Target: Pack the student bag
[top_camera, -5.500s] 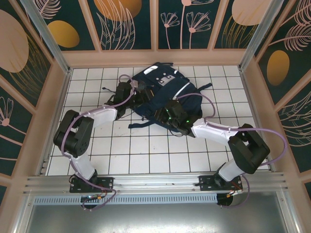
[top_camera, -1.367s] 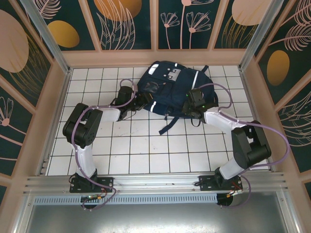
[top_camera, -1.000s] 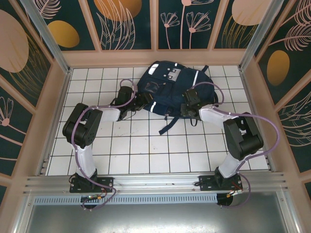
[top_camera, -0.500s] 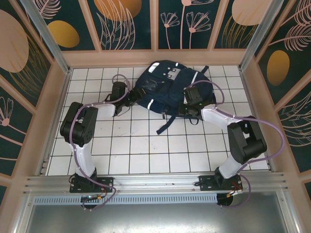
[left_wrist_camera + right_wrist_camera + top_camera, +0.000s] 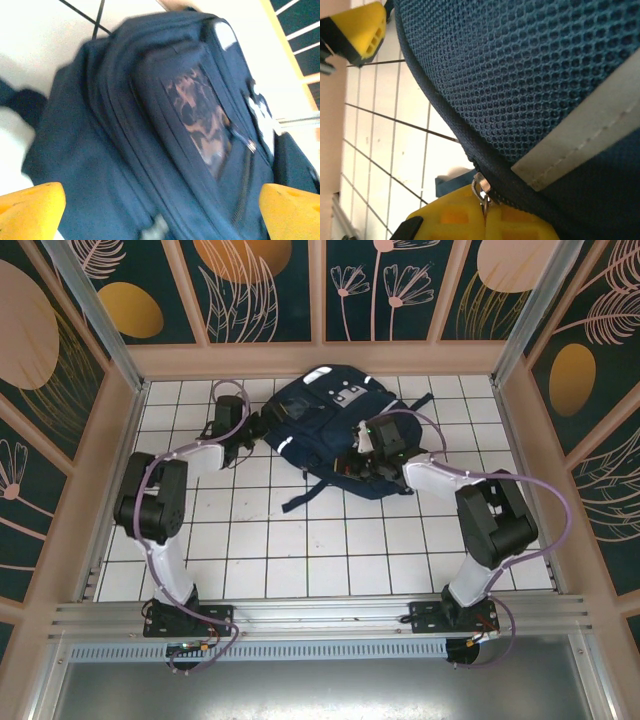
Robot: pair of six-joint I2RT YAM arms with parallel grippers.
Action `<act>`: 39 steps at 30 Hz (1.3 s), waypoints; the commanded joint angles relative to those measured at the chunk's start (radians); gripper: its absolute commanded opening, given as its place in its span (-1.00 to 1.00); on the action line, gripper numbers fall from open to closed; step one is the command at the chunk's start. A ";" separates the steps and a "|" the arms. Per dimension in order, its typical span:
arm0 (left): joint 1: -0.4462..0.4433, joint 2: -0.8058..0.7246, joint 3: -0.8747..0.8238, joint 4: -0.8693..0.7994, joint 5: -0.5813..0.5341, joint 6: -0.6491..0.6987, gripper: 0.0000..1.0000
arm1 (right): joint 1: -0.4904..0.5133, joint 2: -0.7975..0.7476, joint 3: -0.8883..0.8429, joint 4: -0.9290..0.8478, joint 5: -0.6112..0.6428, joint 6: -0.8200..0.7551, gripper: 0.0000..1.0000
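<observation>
Student bag (image 5: 335, 430) lies at the far middle of the white-tiled worktop (image 5: 300, 550), with 1 strap (image 5: 305, 498) trailing toward the near side. Left end effector (image 5: 250, 430) sits just beside the bag's left side, its 2 yellow fingers (image 5: 30, 210) spread wide and facing the front pocket (image 5: 200, 120). Right end effector (image 5: 485, 220), at the bag's right side, is pinched closed on a metal zipper pull (image 5: 481, 189).

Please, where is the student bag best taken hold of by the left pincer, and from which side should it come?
Probably grip the raised zipper band on the student bag's left flank, coming level from the left. The bag lies flat and soft, and that ridge faces the open left pincer. The right pincer is shut on a zipper pull opposite.
</observation>
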 commanded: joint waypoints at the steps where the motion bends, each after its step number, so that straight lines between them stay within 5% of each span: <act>1: -0.003 -0.113 -0.136 0.058 0.087 -0.077 0.98 | 0.018 0.009 0.057 0.105 -0.121 0.002 -1.00; 8: -0.120 -0.246 -0.335 0.202 0.118 -0.227 0.98 | 0.019 -0.016 0.059 0.148 -0.172 0.045 -1.00; 16: -0.238 -0.159 -0.362 0.455 0.090 -0.421 0.84 | 0.054 -0.048 0.044 0.180 -0.186 0.093 -1.00; 19: -0.250 -0.093 -0.323 0.482 0.061 -0.416 0.55 | 0.080 -0.053 0.037 0.185 -0.189 0.110 -1.00; 22: -0.250 -0.037 -0.305 0.536 0.037 -0.411 -0.16 | 0.096 -0.069 0.012 0.175 -0.196 0.120 -1.00; 26: -0.248 0.018 -0.271 0.544 0.047 -0.391 -0.68 | 0.096 -0.118 -0.050 0.105 -0.181 0.100 -1.00; 27: -0.247 0.023 -0.267 0.546 0.056 -0.390 -0.93 | 0.092 -0.133 -0.059 0.049 -0.159 0.067 -1.00; 34: -0.241 -0.024 -0.279 0.451 0.080 -0.327 -1.00 | -0.031 -0.156 -0.070 -0.391 0.196 -0.214 -1.00; 39: -0.240 -0.080 -0.302 0.365 0.079 -0.270 -1.00 | -0.130 -0.147 0.000 -0.526 0.397 -0.302 -1.00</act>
